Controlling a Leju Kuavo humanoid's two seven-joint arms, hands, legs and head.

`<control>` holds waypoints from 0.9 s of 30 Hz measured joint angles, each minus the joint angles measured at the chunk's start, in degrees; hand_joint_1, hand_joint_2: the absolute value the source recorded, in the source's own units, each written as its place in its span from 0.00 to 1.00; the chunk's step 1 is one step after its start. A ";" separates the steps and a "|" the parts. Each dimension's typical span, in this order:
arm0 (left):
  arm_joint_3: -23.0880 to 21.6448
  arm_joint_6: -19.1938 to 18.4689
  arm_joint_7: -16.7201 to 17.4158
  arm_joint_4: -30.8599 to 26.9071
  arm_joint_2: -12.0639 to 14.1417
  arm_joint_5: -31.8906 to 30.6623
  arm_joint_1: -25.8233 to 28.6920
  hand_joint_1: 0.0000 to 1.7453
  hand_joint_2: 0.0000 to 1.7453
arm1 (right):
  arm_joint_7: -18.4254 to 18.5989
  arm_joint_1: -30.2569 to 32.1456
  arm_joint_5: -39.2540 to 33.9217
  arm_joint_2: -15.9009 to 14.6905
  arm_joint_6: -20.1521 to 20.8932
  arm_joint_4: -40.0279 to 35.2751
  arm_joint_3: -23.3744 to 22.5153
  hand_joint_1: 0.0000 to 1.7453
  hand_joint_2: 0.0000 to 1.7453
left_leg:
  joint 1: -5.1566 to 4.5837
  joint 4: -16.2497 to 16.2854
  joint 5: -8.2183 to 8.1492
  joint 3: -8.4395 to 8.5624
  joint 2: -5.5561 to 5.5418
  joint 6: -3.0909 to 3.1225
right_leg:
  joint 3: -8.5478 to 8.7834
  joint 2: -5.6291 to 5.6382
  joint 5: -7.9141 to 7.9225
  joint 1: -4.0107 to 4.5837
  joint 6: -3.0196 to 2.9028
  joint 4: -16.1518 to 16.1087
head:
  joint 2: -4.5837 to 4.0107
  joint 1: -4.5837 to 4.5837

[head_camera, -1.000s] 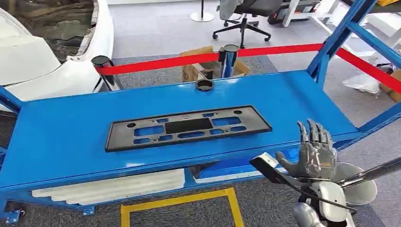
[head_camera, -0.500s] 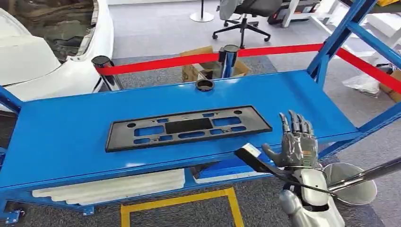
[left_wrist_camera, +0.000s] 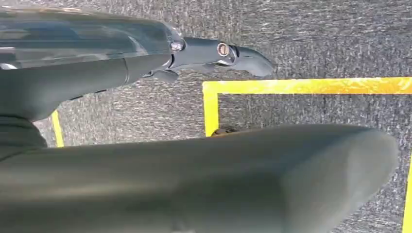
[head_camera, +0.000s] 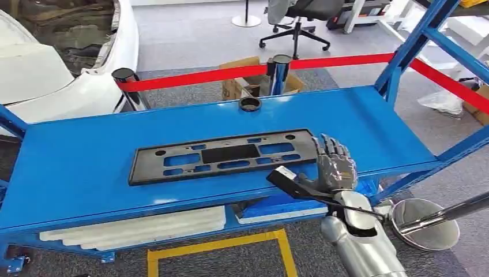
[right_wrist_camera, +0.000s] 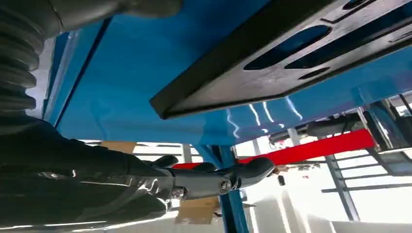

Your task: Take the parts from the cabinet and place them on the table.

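Right robot hand (head_camera: 333,165) raised, fingers spread, beside black plate (head_camera: 228,154)

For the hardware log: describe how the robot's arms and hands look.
The right arm is a rounded silver-grey shell, with a black cable along the wrist. The right hand is shiny dark grey metal with segmented fingers. The left hand shows dark grey fingers with a small round pin.

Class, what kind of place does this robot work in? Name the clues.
Probably a car workshop or demonstration floor: a white car body, blue metal racking holding a black plastic part, and a red barrier belt.
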 joint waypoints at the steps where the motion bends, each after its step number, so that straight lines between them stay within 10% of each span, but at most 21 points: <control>1: -0.18 -0.02 0.00 0.00 0.02 0.00 -0.04 0.00 0.00 | 0.15 -0.42 0.20 0.09 -0.04 0.52 0.11 0.00 1.00 | 0.00 0.00 0.00 0.00 0.00 0.00 | 0.00 0.00 0.00 0.00 0.00 0.00 | 0.00 0.00; 27: -3.23 -0.59 -0.52 -0.02 0.04 -0.04 -1.23 0.00 0.00 | -0.98 -11.31 1.75 7.69 0.24 15.84 11.67 0.00 1.00 | 0.01 0.00 0.03 0.04 0.02 -0.03 | 0.02 0.03 0.00 0.00 -0.01 0.03 | 0.00 0.00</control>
